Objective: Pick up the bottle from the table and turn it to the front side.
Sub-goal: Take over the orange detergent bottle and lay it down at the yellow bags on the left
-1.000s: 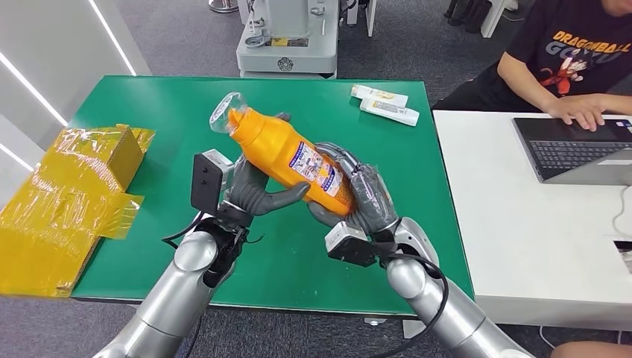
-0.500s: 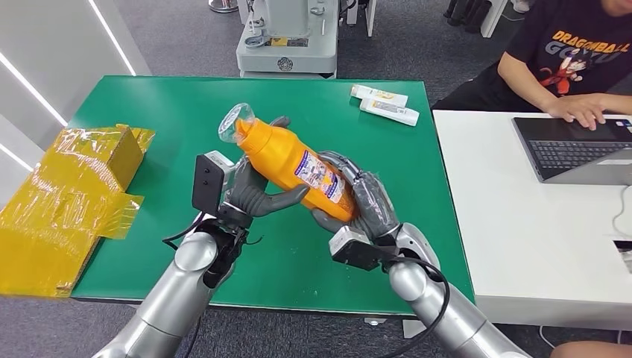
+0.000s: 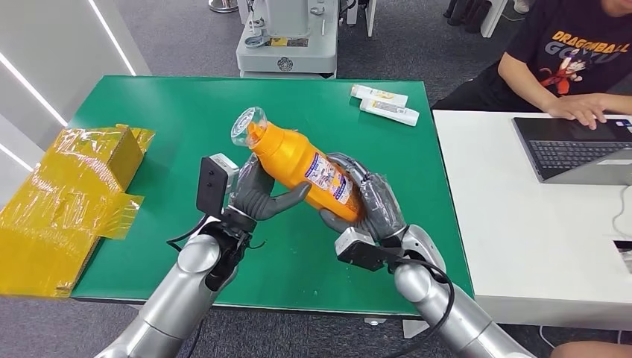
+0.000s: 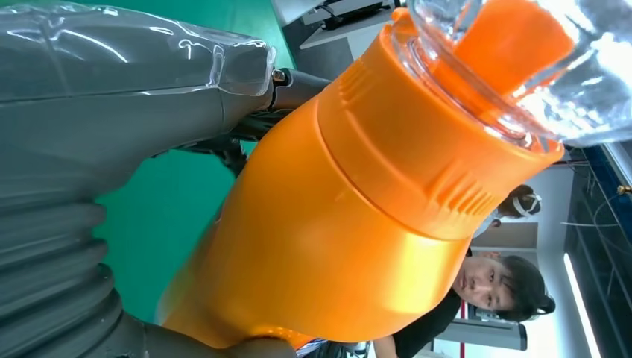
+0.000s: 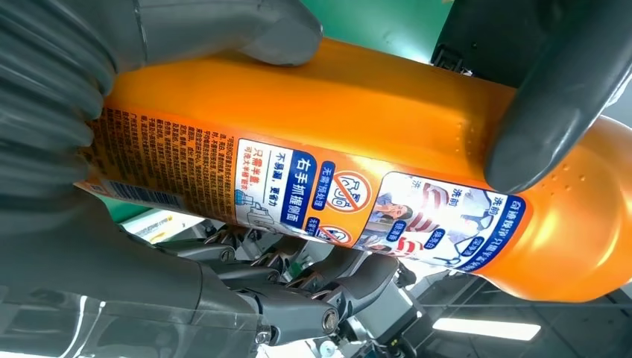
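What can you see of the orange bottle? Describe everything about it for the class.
The bottle is glossy orange plastic with a ribbed orange collar and a clear cap over an orange nozzle. A printed label with blue-edged pictures, warning symbols, small text and a barcode runs along its side. It is held tilted above the green table, cap pointing up and away from the robot. The left hand grips its upper body; the right hand wraps its base.
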`<state>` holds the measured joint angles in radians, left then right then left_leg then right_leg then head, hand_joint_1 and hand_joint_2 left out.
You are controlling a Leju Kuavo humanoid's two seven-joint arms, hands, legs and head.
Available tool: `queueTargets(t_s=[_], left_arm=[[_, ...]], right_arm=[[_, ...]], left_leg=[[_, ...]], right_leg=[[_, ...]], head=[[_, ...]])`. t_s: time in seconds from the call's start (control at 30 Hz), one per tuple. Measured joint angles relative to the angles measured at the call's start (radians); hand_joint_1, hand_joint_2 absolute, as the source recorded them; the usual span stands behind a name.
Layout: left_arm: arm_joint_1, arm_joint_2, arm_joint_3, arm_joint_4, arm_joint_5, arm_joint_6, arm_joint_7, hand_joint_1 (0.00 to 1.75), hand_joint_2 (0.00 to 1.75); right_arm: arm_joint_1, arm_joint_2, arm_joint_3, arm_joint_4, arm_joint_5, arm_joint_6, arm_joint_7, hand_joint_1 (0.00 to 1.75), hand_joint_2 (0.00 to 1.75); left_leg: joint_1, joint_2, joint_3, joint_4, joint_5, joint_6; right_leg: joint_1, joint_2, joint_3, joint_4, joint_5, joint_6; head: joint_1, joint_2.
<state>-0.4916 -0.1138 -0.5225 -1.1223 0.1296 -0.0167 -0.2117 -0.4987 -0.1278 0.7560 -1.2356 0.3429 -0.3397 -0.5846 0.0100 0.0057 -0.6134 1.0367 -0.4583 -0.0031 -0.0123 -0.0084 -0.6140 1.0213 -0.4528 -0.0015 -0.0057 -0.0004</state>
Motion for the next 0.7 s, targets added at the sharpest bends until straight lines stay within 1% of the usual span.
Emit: queueTargets(t_s=[0.33,0.37,0.47,0.5,0.7], left_arm=[[0.000,0.009,-0.014,0.002,0.017,0.003,0.000,1.75,1.75],[0.000,0.009,-0.014,0.002,0.018,0.003,0.000,1.75,1.75],[0.000,0.013,-0.017,0.002,0.022,0.004,0.000,1.75,1.75],[0.000,0.014,-0.018,0.002,0.023,0.005,0.000,1.75,1.75],[0.000,0.014,-0.020,0.002,0.028,0.015,-0.001,1.75,1.75]], right_arm=[[0.025,-0.014,0.002,-0.027,0.020,-0.012,0.013,1.75,1.75],[0.026,-0.015,0.002,-0.029,0.022,-0.012,0.014,1.67,1.75],[0.029,-0.017,0.002,-0.033,0.027,-0.014,0.017,0.36,1.75],[0.031,-0.018,0.002,-0.034,0.031,-0.017,0.018,0.00,1.75],[0.053,-0.021,-0.004,-0.038,0.042,-0.036,0.035,0.00,1.75]], left_leg=[[0.000,0.000,0.000,0.000,0.000,0.000],[0.000,0.000,0.000,0.000,0.000,0.000],[0.000,0.000,0.000,0.000,0.000,0.000],[0.000,0.000,0.000,0.000,0.000,0.000],[0.000,0.000,0.000,0.000,0.000,0.000]], right_leg=[[0.000,0.000,0.000,0.000,0.000,0.000],[0.000,0.000,0.000,0.000,0.000,0.000],[0.000,0.000,0.000,0.000,0.000,0.000],[0.000,0.000,0.000,0.000,0.000,0.000],[0.000,0.000,0.000,0.000,0.000,0.000]], head=[[0.000,0.000],[0.000,0.000],[0.000,0.000],[0.000,0.000],[0.000,0.000]])
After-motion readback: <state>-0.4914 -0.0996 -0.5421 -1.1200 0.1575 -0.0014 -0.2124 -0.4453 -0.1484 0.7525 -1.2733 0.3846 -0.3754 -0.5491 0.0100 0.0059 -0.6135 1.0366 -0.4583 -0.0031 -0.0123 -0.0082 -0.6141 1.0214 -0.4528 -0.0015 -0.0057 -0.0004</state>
